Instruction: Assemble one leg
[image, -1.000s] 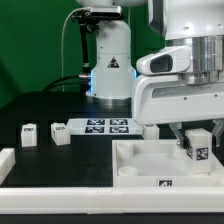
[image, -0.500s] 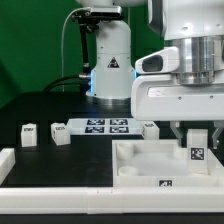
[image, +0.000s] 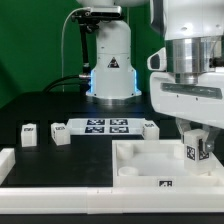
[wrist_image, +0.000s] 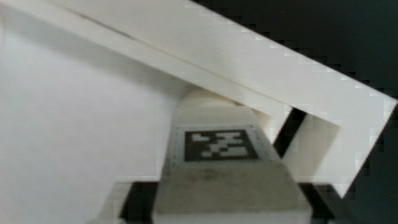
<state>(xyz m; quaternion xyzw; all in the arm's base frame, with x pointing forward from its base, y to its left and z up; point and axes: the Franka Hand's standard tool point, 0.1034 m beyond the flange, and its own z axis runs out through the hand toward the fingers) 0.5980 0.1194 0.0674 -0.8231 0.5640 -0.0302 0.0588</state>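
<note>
The gripper pinches 1 leg over the tray's near right corner; keep it upright, squarely over the socket.

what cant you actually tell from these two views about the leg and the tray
- Exterior view: the base of the leg is hidden behind the wall of the tray, so seating is unclear.
- Exterior view: the gripper body is cut off by the frame's right edge.
- Wrist view: the leg fills the lower middle of the frame, hiding any socket under it.
</note>
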